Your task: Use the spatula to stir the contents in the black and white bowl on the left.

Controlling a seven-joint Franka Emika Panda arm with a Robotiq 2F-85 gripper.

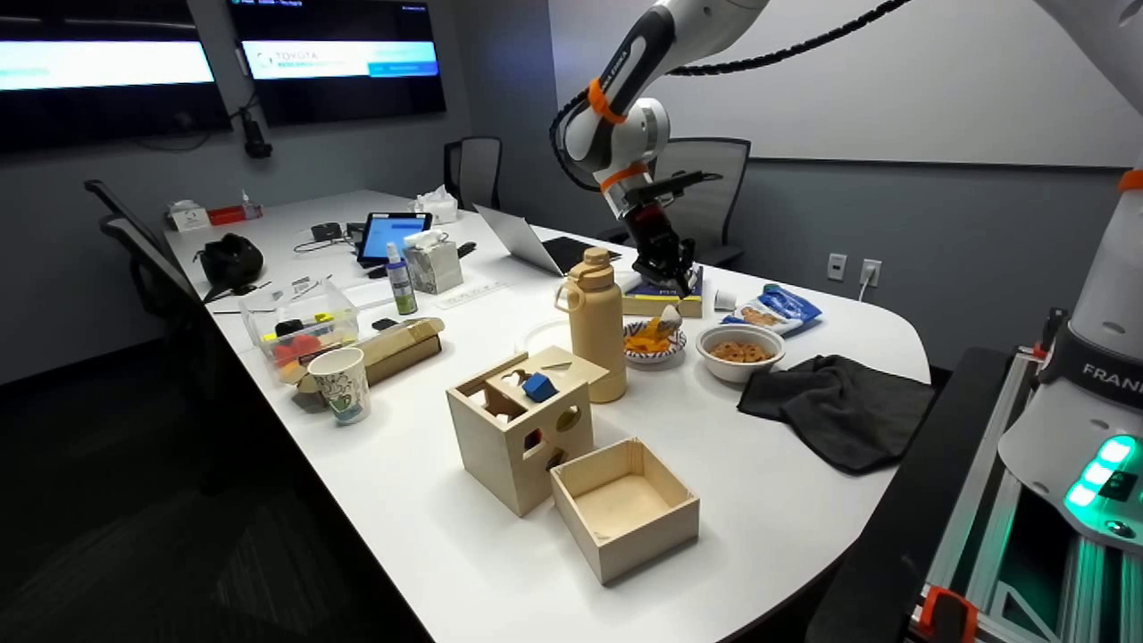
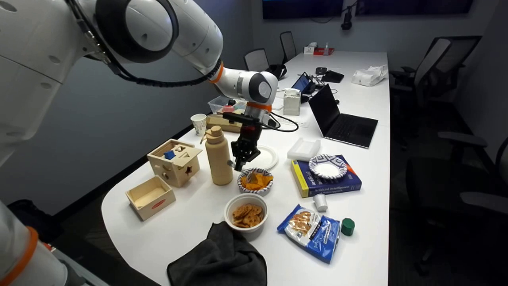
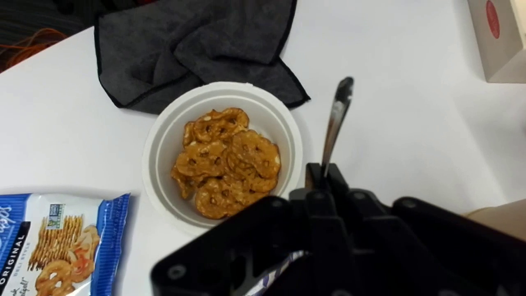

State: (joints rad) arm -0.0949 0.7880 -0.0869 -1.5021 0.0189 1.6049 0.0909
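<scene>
A: Gripper (image 3: 324, 176): closed on the spatula (image 3: 339, 110), whose metal handle projects past the grip in the wrist view. Why this hold?

B: Presumably for reach: the spatula is held tilted, its far end down at the contents (image 2: 258, 182), so the gripper clears the yellow-orange pieces. How deep the end sits cannot be told.

A: And the black and white bowl (image 1: 656, 357)?

B: Upright on the table (image 2: 365, 246), just below the gripper, its contents heaped near the rim. It looks light and nothing is seen steadying it, so short, gentle strokes seem called for; a hard push might slide it. The step in hand is presumably stirring.

A: Beyond it?

B: The tan bottle (image 2: 220, 163), near, likely limiting a wide sweep; the pale bowl (image 3: 151, 160) of pretzels (image 3: 246, 152), just beside; and, farther off, a second patterned bowl (image 2: 327, 170) resting on a book (image 2: 337, 187), possibly set there to keep it apart.
</scene>
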